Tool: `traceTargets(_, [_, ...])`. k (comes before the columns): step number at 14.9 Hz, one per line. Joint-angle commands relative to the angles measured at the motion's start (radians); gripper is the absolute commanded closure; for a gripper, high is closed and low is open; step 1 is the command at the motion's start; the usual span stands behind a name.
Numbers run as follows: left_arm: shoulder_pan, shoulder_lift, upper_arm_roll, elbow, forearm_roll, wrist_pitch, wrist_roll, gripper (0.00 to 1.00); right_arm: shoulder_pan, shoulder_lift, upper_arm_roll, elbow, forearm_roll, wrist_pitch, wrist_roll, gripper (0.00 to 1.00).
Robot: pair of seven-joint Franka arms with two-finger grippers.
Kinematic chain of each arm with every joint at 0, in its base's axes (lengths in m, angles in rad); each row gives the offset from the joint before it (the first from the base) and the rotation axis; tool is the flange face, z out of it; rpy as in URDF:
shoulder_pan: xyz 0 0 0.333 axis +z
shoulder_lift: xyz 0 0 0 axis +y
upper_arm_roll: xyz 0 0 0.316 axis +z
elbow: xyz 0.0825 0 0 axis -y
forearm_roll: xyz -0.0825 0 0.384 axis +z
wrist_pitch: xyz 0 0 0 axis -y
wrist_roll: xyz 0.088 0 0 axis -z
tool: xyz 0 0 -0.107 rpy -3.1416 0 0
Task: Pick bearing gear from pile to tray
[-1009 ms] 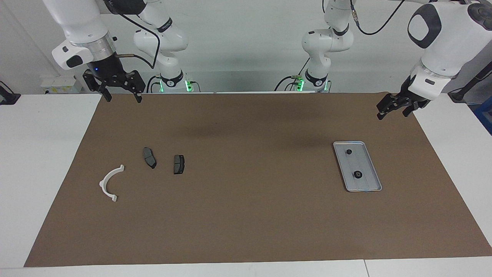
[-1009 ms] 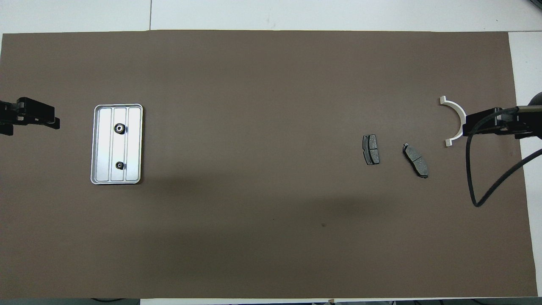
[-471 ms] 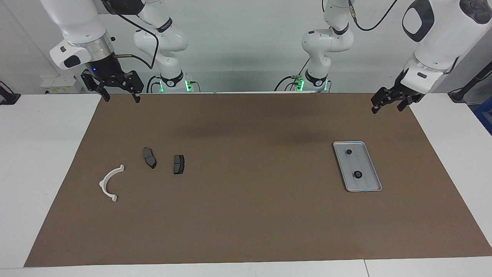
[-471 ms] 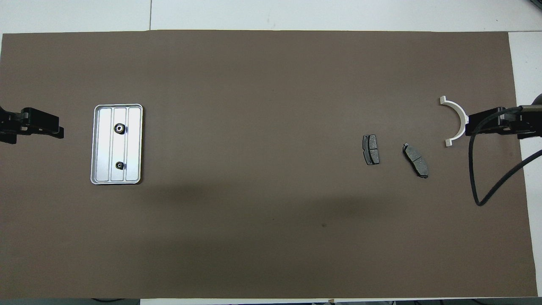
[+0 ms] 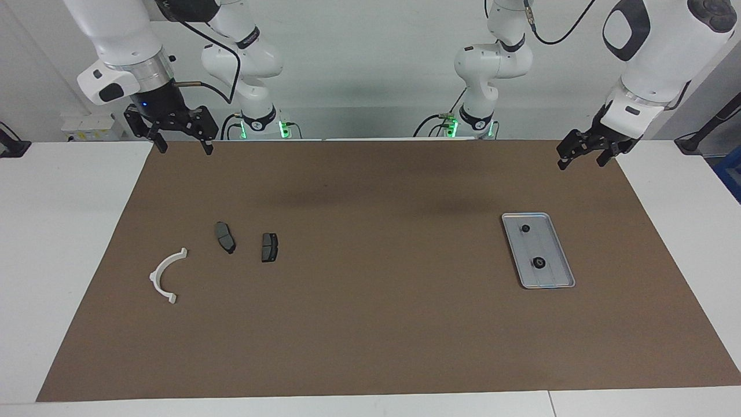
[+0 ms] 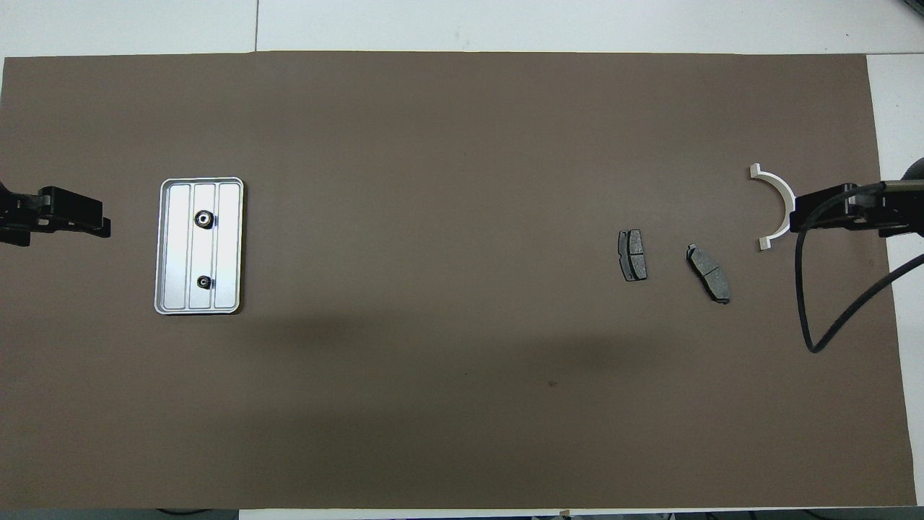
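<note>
The two small black bearing gears (image 5: 539,263) (image 5: 525,229) already lie in the silver tray (image 5: 564,285) toward the left arm's end of the table, one nearer the robots than the other; none shows among the white half-ring bracket (image 5: 162,275) and two brake pads (image 5: 225,237) (image 5: 269,247) at the right arm's end. Such gears are probably light, rigid and smooth, best pinched across the outer rim. The left gripper (image 5: 580,152), fingers spread and empty, has risen and moved slightly closer to the tray over the last second; the right gripper (image 5: 182,141), also spread and empty, has barely shifted above the mat (image 5: 370,324).
</note>
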Motion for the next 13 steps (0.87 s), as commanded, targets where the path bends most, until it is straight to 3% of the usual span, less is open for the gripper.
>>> traceTargets(1, [-0.024,-0.03,0.017,-0.031,0.009,0.032,0.011,0.0,-0.021,-0.017,0.012,-0.016,0.021,-0.008,-0.021,0.0])
traceTargets(13, [-0.026,-0.029,0.015,-0.014,0.01,0.052,0.014,0.0,-0.02,-0.02,0.012,-0.016,0.023,-0.011,-0.018,0.0])
